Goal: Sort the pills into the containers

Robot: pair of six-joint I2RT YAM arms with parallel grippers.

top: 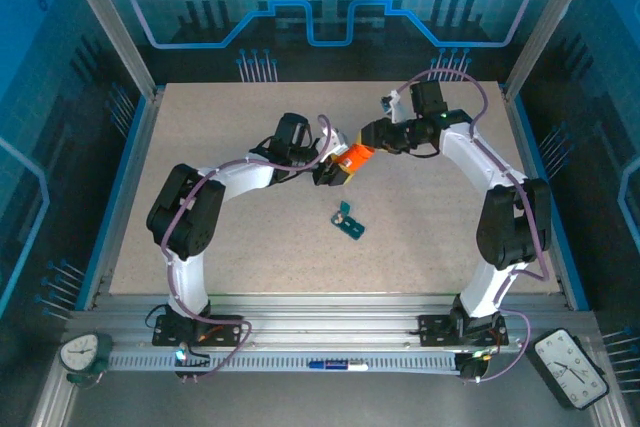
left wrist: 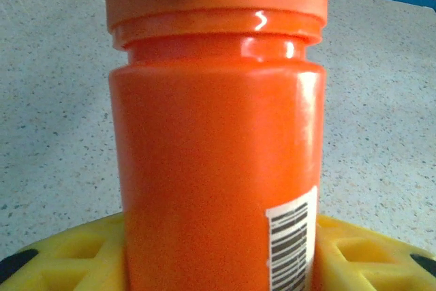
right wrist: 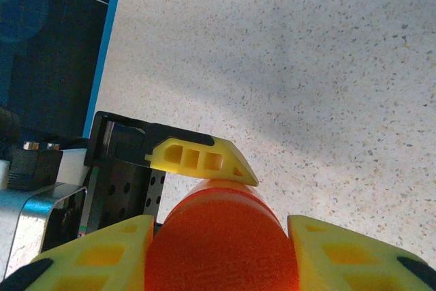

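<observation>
Uncapping orange bottle point(top: 352, 159) above table point(top: 250, 247): gripping body w/ L gripper point(top: 330, 172), clamping cap point(right wrist: 221, 236) w/ R gripper point(top: 372, 139). Seeing pill box point(top: 349, 222) lying on table nearby, apart from both. Next needing firm twist-off w/o spilling.

I am seeing a speckled tan table point(top: 420, 247). A small round clock point(top: 85, 353) is sitting at the near left, a bigger clock point(top: 571, 368) at the near right, and a blue pen point(top: 337, 364) is lying between them.
</observation>
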